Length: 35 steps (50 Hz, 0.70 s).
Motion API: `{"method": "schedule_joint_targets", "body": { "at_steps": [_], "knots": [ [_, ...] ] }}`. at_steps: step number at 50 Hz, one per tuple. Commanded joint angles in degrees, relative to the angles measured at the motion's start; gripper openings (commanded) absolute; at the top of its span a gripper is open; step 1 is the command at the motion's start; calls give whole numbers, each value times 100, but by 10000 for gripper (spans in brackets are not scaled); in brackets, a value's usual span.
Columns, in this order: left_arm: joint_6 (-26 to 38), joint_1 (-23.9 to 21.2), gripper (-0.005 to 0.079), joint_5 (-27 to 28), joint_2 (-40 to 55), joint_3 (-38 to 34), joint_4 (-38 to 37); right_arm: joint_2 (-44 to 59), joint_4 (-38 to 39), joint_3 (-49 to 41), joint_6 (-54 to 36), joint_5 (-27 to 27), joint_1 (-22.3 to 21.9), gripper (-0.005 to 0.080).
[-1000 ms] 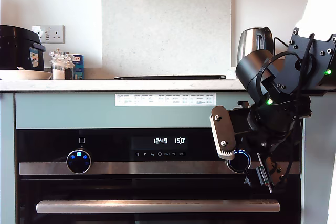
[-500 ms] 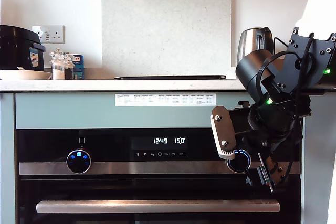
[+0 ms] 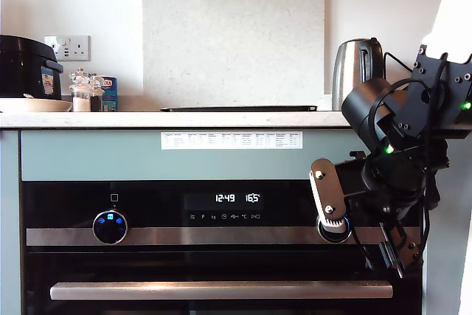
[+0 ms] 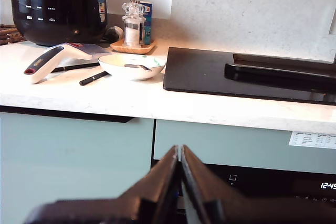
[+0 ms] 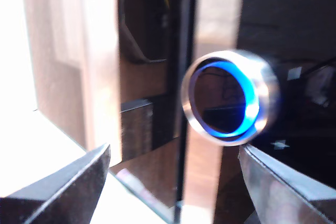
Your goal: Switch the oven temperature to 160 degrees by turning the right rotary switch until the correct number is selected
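**Knob clear of spread jaws, display at 165°**

The right rotary switch [image 3: 335, 227] sits on the steel strip of the oven [image 3: 221, 256], toward the exterior view's right, its blue ring glowing. My second gripper [image 5: 173, 177] has its jaws spread wide, drawn back from the knob [image 5: 227, 98] and clear of it. The number [image 3: 253, 198] reads 165°, beside the clock figures [image 3: 225, 198]. The other knob [image 3: 110, 227], with blue icons, is at the exterior view's left. My first gripper [image 4: 179, 153] is pressed closed on nothing, facing a worktop with a white bowl [image 4: 132, 65] and a black cooker [image 4: 58, 4].
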Motion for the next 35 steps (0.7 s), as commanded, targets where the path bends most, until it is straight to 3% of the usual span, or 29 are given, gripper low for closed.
{"method": "schedule_joint_targets", "body": {
  "at_steps": [1,35],
  "knots": [
    [7,-7,-22,-15,-7,4,50,146,37,-105,13,-59,35,705],
    [9,-7,-22,-15,-7,4,48,146,374,-105,17,151,46,705]
  ]
}}
